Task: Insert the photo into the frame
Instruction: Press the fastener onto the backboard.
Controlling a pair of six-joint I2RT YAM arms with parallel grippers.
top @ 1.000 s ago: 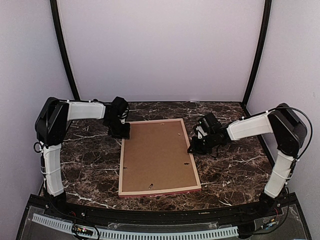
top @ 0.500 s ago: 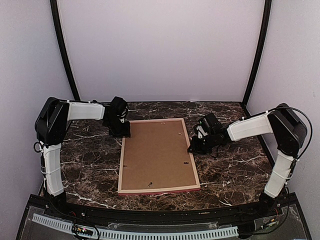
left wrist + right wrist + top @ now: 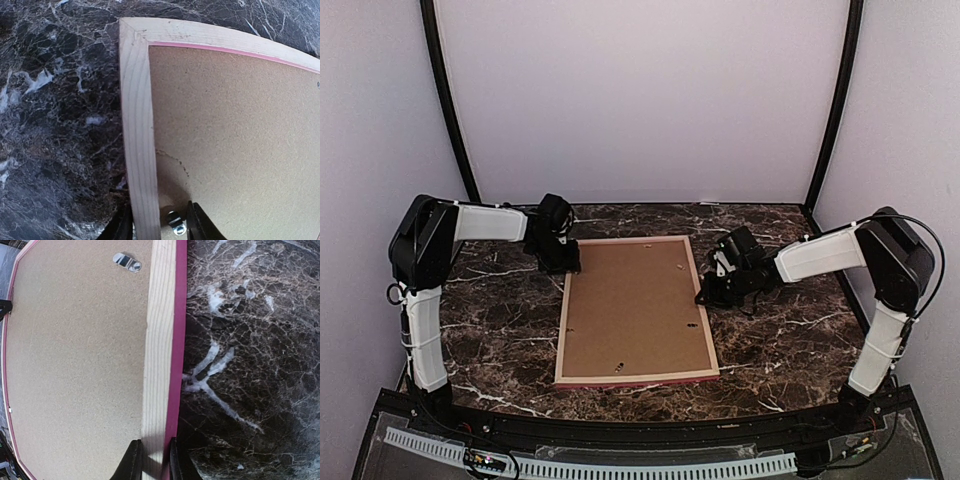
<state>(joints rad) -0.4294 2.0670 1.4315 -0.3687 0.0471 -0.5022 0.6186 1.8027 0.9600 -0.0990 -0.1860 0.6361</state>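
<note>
The frame [image 3: 638, 378] lies face down on the marble table, its light wood back up and pink showing at the edges. A plain brown backing board [image 3: 632, 310] fills it. The photo is hidden or out of view. My left gripper [image 3: 560, 262] is at the far left corner. In the left wrist view it [image 3: 157, 222] straddles the frame's left rail [image 3: 135, 125], jaws open, with the inner finger apart from the wood beside a metal clip [image 3: 175, 226]. My right gripper [image 3: 705, 297] is shut on the right rail [image 3: 159, 340], its fingertips [image 3: 152, 457] pinching it.
Another metal clip [image 3: 126, 262] sits on the backing board [image 3: 75, 350] near the right rail. Dark marble table [image 3: 790, 340] surrounds the frame. Black posts and pale walls close the back and sides.
The frame has shifted a little to the left and away from the near edge. My left gripper has moved slightly left with it. The right gripper keeps its hold.
</note>
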